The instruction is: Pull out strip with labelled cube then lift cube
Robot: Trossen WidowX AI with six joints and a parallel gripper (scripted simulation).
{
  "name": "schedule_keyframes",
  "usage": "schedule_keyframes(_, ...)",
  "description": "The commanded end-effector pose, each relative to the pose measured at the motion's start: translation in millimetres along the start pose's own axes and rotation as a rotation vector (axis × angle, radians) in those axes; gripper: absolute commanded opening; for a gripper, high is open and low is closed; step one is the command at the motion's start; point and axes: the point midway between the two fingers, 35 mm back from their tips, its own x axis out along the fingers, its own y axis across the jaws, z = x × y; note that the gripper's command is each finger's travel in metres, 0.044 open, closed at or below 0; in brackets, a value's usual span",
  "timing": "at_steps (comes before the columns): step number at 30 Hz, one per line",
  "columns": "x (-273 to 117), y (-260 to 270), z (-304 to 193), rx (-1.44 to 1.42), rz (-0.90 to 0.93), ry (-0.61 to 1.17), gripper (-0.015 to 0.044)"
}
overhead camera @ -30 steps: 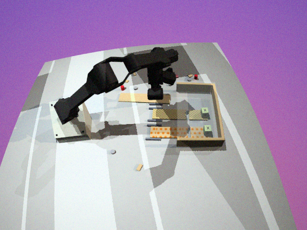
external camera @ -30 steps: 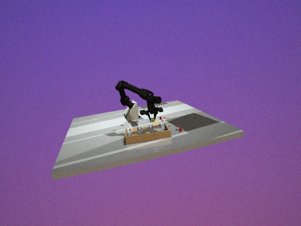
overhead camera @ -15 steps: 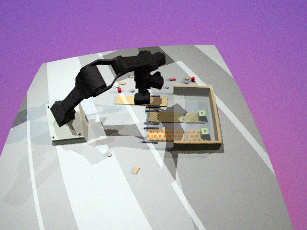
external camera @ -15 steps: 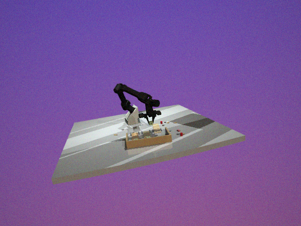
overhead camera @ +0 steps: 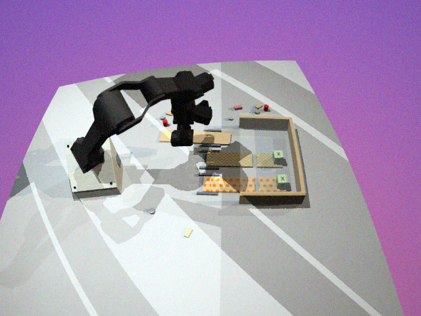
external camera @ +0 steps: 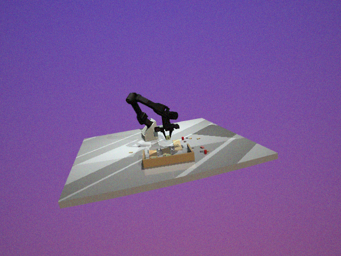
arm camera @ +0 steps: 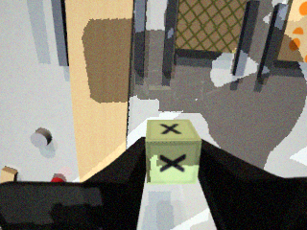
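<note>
My gripper [external camera: 168, 136] [arm camera: 168, 142] is shut on a pale green cube marked X [external camera: 168, 137] [arm camera: 172, 162] and holds it raised above the table; the fingertips are hidden in the top view. The plain tan strip [overhead camera: 214, 137] [external camera: 177, 144] [arm camera: 103, 129] is one piece, lies pulled out towards the robot base and carries nothing. The crosshatched strip [overhead camera: 229, 159] [arm camera: 211, 24] has a gap, and its short far piece [overhead camera: 264, 160] carries another X cube [overhead camera: 278, 155]. The orange-dotted strip [overhead camera: 225, 184] also has a gap; a third X cube [overhead camera: 282, 178] stands at its far end.
A wooden three-sided frame [overhead camera: 297, 156] [external camera: 169, 161] surrounds the far strip ends. Dark guide rails [overhead camera: 207, 193] [arm camera: 247, 38] flank the strips. Red cylinders [overhead camera: 165, 122] [overhead camera: 266, 107], a pink block [overhead camera: 237, 107], a grey disc [overhead camera: 151, 210] and a small yellow block [overhead camera: 188, 232] lie around.
</note>
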Motion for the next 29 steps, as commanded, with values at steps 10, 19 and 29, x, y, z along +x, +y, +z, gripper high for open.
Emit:
schedule_keyframes(10, -33, 0, 0, 0.006, 0.009, -0.006, 0.0)
schedule_keyframes(19, -33, 0, 0, 0.006, 0.009, -0.006, 0.0)
schedule_keyframes(29, -33, 0, 0, 0.006, 0.009, -0.006, 0.0)
